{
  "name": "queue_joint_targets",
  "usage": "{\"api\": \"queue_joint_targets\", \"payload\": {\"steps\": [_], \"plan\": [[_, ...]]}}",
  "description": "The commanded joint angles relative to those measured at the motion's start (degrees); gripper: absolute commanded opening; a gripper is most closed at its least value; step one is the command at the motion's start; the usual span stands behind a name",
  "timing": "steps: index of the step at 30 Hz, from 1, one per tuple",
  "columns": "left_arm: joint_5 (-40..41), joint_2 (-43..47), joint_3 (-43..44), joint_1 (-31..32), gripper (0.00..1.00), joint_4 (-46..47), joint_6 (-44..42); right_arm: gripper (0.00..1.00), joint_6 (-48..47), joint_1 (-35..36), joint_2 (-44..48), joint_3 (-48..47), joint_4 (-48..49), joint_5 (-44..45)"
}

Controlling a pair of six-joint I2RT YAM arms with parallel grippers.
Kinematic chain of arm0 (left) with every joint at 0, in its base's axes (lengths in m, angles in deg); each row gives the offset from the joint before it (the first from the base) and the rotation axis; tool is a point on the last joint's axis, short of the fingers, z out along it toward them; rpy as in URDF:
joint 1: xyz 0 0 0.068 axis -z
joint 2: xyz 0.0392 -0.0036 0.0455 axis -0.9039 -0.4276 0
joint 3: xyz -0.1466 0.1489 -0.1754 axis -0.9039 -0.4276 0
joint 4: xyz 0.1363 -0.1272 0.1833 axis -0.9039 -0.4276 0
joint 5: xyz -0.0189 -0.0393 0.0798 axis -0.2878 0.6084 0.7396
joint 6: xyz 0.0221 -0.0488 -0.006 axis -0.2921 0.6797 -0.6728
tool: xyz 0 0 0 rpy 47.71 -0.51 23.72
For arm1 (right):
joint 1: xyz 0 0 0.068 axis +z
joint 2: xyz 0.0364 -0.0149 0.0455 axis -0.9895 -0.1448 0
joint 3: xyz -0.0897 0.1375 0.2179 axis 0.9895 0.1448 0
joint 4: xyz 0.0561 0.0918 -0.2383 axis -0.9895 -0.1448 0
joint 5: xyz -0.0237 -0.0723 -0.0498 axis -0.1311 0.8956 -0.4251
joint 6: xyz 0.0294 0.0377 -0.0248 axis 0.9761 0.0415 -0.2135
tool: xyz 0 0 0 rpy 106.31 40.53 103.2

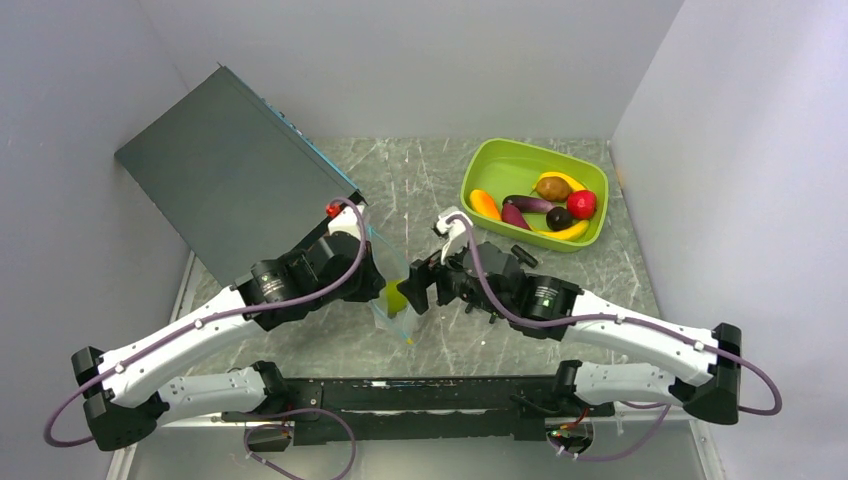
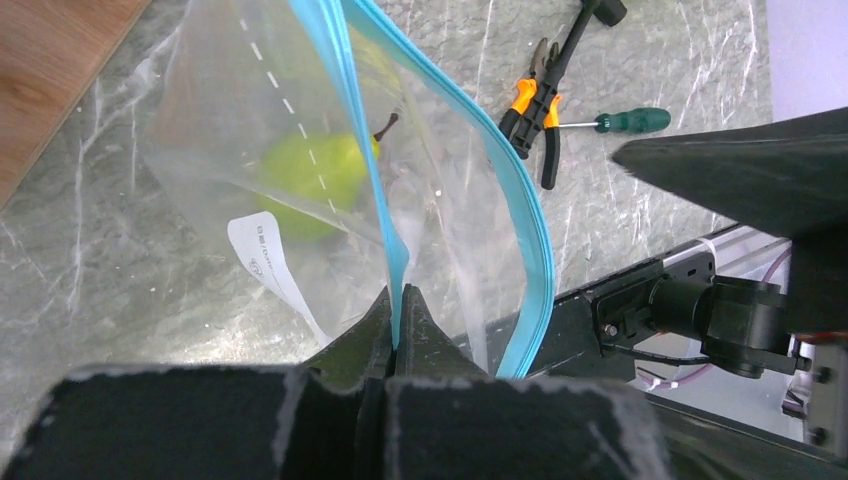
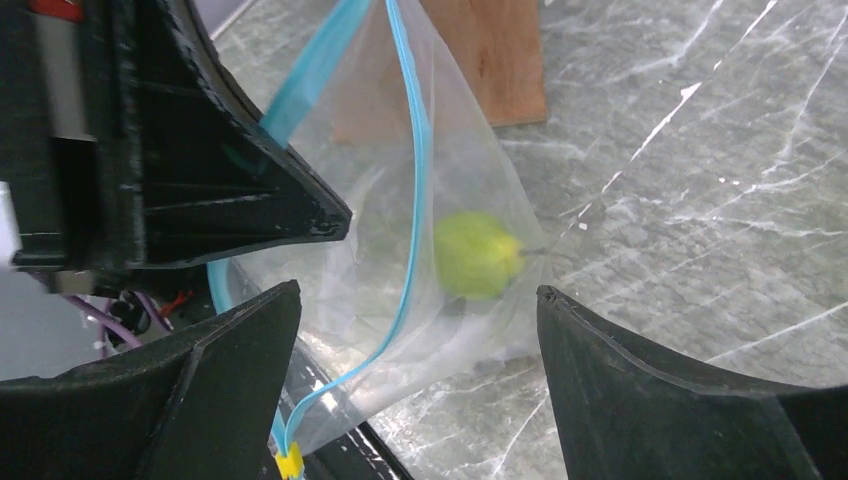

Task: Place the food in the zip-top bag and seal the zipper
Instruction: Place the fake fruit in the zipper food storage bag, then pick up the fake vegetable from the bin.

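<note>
The clear, floppy zip-top plastic bag (image 1: 388, 262) is held upright over the middle of the grey marbled bench (image 1: 430, 170), toward its near edge. Its thin blue-green zipper strip (image 2: 527, 200) is parted. One lip is pinched flat in the left claw (image 2: 395, 305), whose jaws are closed tight on it. The other lip is left to sag away, so the mouth is kept gaping for loading. The small green plastic pear (image 3: 475, 255) is seen lying inside, at the bag's bottom. The right claw (image 3: 417, 300) is spread wide with nothing gripped and is poised just beside the bag. The remaining toy fruits and vegetables (image 1: 552, 187) are gathered in the lime-green plastic tray (image 1: 478, 165) at the far right corner. More transfers are therefore judged to be due before the zipper can be pressed shut.
</note>
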Motion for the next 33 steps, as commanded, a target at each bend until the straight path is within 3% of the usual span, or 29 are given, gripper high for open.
{"api": "queue_joint_targets", "payload": {"steps": [1, 9, 13, 17, 23, 28, 33], "plan": [[1.73, 2.44, -0.62, 0.14, 0.00, 0.16, 0.58, 0.89, -1.40, 0.14, 3.29, -4.55, -0.65, 1.20], [3.38, 3.31, -0.13, 0.15, 0.00, -0.74, 0.85, 0.96, -4.97, -5.30, 3.21, -11.76, -2.01, 7.98], [1.49, 2.76, -0.71, 0.17, 0.00, 0.94, 0.44, 0.98, 0.41, -18.32, 2.21, -14.09, -0.55, 5.65], [0.77, 1.27, 0.79, 0.20, 0.00, -0.22, -0.10, 1.00, 5.27, -30.36, 0.13, -12.08, 3.32, 9.80], [0.73, 0.98, 0.98, 0.20, 0.00, -0.46, -0.72, 0.99, 9.71, -42.28, -7.94, -11.67, 6.20, 10.82], [0.48, 0.54, 0.94, 0.16, 0.00, -0.37, -1.01, 0.99, 14.18, -51.67, -17.63, -14.36, 5.26, 3.26], [-0.24, -0.89, 2.14, 0.18, 0.00, -1.28, -1.36, 1.00, 12.98, -55.19, -29.66, -23.49, -3.97, -1.87]]}}
